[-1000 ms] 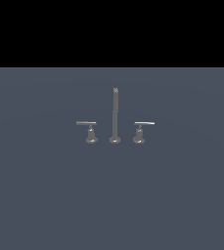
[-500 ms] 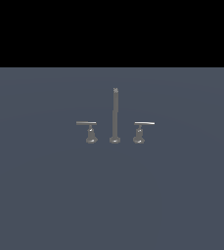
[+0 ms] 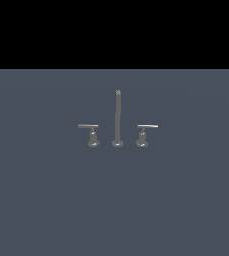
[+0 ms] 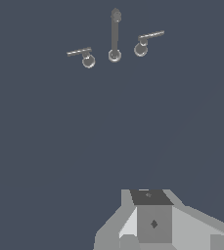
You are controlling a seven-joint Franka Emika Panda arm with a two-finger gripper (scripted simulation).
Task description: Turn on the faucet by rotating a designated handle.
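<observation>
Nothing was judged done: the faucet [image 3: 117, 120] sat at the exterior view's centre, the handle [image 3: 90, 133] just left of the spout, bar level and untouched. The gripper [image 4: 150, 222] was seen low in the wrist view, well apart from it (finger spread could not be told). Approach, contact and rotation were all left.

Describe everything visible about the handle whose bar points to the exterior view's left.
The handle is a small grey, metal-looking lever: a thin flat bar on a flared conical base. The bar lies level and points to the exterior view's left, away from the spout rod. It stands upright on the blue-grey surface, apart from the rod and the twin handle. Nothing touches it; the gripper shows only in the wrist view, far from it.
</observation>
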